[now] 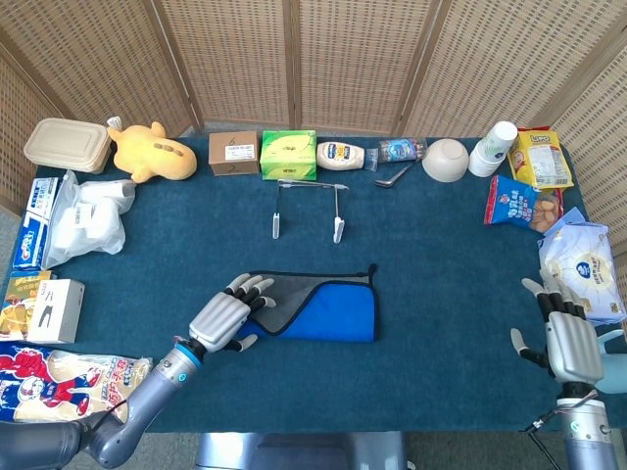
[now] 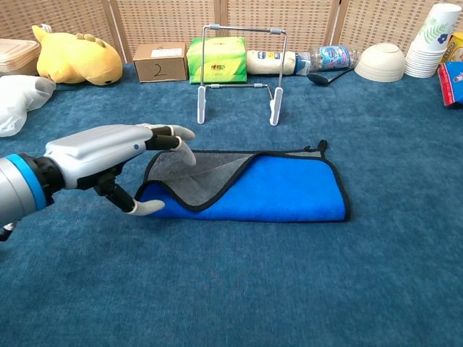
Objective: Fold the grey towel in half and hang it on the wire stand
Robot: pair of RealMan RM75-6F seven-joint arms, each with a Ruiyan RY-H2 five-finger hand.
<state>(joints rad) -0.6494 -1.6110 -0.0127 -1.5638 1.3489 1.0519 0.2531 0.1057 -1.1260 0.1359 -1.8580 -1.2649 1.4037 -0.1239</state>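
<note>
From the chest view my left hand covers the near-left corner of the towel, so I cannot tell whether its fingertips touch the cloth. My left arm runs off the frame's left edge. My right hand shows whole at the head view's lower right and does not show in the chest view. The print on the snack packets is too small to read.
</note>
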